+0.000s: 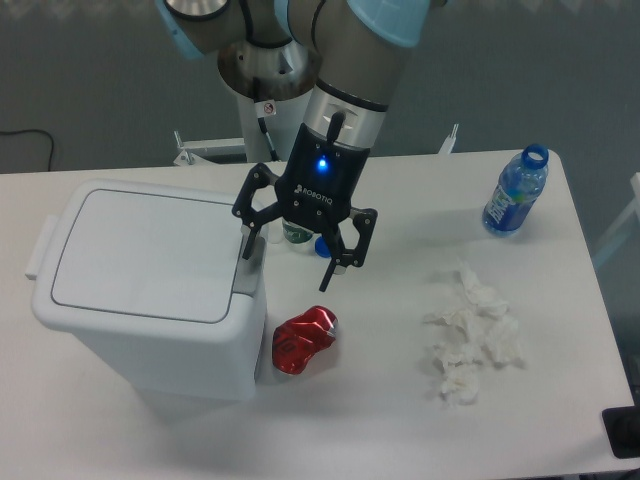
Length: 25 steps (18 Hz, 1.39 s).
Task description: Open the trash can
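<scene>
I saw a white table (560,400) carrying everything. Left of the gripper (286,258) stood the trash can (150,290), lid shut. Just below the gripper lay a crushed red can (303,340). Behind its fingers sat a small bottle (296,232) and a blue cap (322,243). Off to its right lay crumpled tissues (472,335), and farther right stood a blue water bottle (515,191).

Arm angled down-left — gripper (288,252) pointing downward, jaws spread wide, holding nothing.
</scene>
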Each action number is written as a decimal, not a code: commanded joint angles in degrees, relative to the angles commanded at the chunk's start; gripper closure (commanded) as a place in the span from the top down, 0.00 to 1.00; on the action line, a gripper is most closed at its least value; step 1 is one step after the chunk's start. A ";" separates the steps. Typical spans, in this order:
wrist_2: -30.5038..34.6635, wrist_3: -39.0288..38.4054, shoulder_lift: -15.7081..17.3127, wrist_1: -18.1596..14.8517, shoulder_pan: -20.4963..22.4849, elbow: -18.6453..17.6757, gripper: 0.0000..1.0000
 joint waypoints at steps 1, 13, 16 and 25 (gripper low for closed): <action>0.00 0.00 -0.09 0.00 0.00 0.00 1.00; 0.09 0.79 -0.79 0.09 -0.35 0.00 1.00; 0.09 1.14 -0.88 0.09 -0.35 0.00 1.00; 0.09 2.55 -1.23 0.09 -0.35 0.00 1.00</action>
